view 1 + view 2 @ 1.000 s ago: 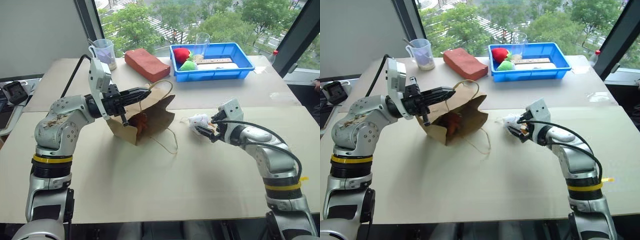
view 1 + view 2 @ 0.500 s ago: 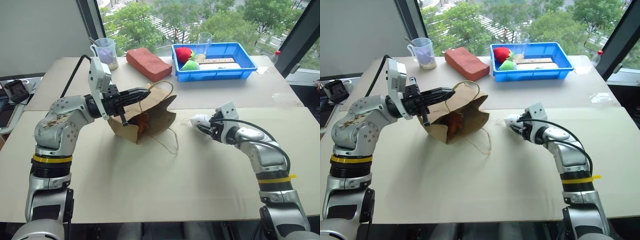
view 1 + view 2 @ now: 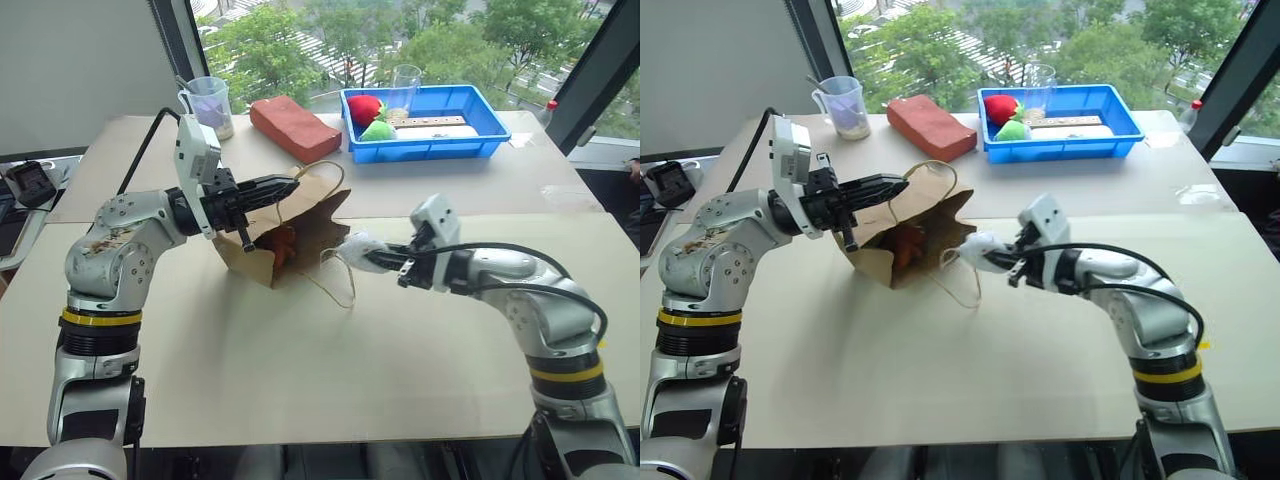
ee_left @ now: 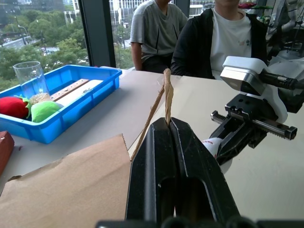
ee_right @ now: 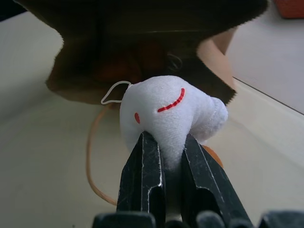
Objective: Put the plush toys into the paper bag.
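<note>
Right gripper (image 5: 165, 156) pinches the white plush toy (image 5: 171, 111) by its soft, light body, clear of the worktop (image 3: 300, 370), just right of the bag mouth. Beyond, the left gripper (image 3: 285, 186), clamped on the thin cord handle, props open the paper bag (image 3: 310, 225), with the reddish-brown toy (image 3: 283, 243) inside.

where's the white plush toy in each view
left eye view: white plush toy centre, in the right gripper, just right of the paper bag.
right eye view: centre.
left wrist view: sliver at centre-right.
right wrist view: centre.
Shared landmark: the paper bag.
</note>
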Available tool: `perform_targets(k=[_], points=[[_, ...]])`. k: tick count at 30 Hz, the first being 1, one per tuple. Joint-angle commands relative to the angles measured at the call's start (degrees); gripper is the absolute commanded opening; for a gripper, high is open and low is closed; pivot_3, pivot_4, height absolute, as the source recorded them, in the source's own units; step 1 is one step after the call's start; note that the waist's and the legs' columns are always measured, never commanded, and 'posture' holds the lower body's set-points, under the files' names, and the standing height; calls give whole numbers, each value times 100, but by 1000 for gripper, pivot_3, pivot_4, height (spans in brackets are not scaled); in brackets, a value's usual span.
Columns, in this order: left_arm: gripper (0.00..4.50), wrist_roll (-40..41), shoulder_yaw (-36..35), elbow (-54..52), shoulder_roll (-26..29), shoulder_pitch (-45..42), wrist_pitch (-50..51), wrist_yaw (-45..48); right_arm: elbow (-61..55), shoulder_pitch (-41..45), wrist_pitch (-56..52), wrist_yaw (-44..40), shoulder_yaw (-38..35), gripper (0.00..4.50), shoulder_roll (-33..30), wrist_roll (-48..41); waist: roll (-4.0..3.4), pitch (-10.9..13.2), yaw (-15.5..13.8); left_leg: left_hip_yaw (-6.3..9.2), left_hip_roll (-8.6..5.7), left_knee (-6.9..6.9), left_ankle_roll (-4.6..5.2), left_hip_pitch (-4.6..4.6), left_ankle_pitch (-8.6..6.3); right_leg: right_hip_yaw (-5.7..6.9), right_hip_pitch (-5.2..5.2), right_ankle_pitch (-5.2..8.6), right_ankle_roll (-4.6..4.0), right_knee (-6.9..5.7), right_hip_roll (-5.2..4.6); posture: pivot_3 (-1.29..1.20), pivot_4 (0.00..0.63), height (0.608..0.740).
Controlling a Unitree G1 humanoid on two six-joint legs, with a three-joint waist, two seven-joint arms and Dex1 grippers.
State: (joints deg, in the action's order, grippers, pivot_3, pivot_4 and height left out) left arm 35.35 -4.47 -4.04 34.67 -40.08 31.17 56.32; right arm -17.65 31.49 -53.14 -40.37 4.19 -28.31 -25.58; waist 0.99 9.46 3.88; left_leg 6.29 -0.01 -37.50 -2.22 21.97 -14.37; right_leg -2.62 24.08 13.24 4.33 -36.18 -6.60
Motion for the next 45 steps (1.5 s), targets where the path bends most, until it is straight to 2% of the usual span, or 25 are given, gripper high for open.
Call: perform_targets(k=[1, 7, 12, 15, 16, 21, 26, 32, 36, 39, 45], points=[[0, 36, -10, -119, -31, -153, -43, 35, 138, 384, 101, 396, 195, 17, 456, 100, 0, 0, 0, 0, 0, -3, 0, 1, 0, 0, 2, 0, 0, -3, 0, 0, 150, 740], [0, 60, 37, -141, -83, -186, -22, 82, 1791, 1102, 1093, 939, 381, 17, 1479, 650, 0, 0, -1, 1, -1, -23, -1, 6, 0, -1, 1, 0, 0, -9, 0, 0, 150, 740], [0, 87, 48, -203, -87, -183, 16, 102, 3578, 1690, 2115, 1342, 24, 17, 2156, 876, 0, 0, 9, 1, -1, -22, -5, 6, 2, -1, 10, -1, -1, -55, 0, 0, 150, 740], [0, 98, 41, -234, -79, -170, 30, 101, 4241, 1840, 2439, 1237, 13, 17, 2369, 940, 0, 0, 23, 1, 0, -19, -6, 6, 2, 0, 13, -1, -1, -58, 1, 0, 150, 740], [0, 100, 38, -244, -76, -162, 30, 98, 4351, 1860, 2490, 1197, 7, 1008, 2399, 944, -1, 0, 24, 1, 0, -18, -5, 5, 2, 0, 13, -1, -1, -58, 0, 0, 150, 740], [0, 119, -29, -318, -14, -72, 36, 64, 4245, 1719, 2476, 886, 100, 2686, 2294, 979, -1, 0, 29, 2, -1, -20, -3, 6, 1, 0, 13, -1, -1, -58, 0, 0, 150, 740], [0, 130, -60, -378, 10, 19, 48, 17, 2941, 1225, 1829, 586, 151, 4402, 1788, 815, -1, 0, 14, 2, -1, -22, -3, 9, 0, 0, 12, 0, 0, -57, 0, 0, 150, 740], [0, 126, -62, -358, 29, 56, 35, 22, 890, 559, 383, 124, 203, 4459, 951, 147, -1, 0, 13, 2, -1, -24, 5, 10, -5, 0, 13, 0, 0, -58, 0, 0, 150, 740], [0, 101, -34, -280, 27, 28, 11, 61, 90, 195, -371, -206, 383, 4459, 455, -305, -1, 0, 8, 4, 0, -26, 12, 4, -9, 1, 6, 0, 0, -62, 2, 0, 150, 740], [0, 84, 0, -239, 1, -4, -2, 75, 25, -8, -443, -216, 647, 4459, 363, -272, 0, 0, 6, 4, 0, -29, 13, 2, -9, 1, 3, 0, 0, -59, 2, 0, 150, 740], [0, 71, 28, -225, -27, -52, 7, 71, 574, -79, -114, -10, 1036, 4459, 565, 120, 0, 0, 5, 3, -1, -28, 13, -12, -9, -1, -4, 0, 0, -58, 2, 0, 150, 740]])
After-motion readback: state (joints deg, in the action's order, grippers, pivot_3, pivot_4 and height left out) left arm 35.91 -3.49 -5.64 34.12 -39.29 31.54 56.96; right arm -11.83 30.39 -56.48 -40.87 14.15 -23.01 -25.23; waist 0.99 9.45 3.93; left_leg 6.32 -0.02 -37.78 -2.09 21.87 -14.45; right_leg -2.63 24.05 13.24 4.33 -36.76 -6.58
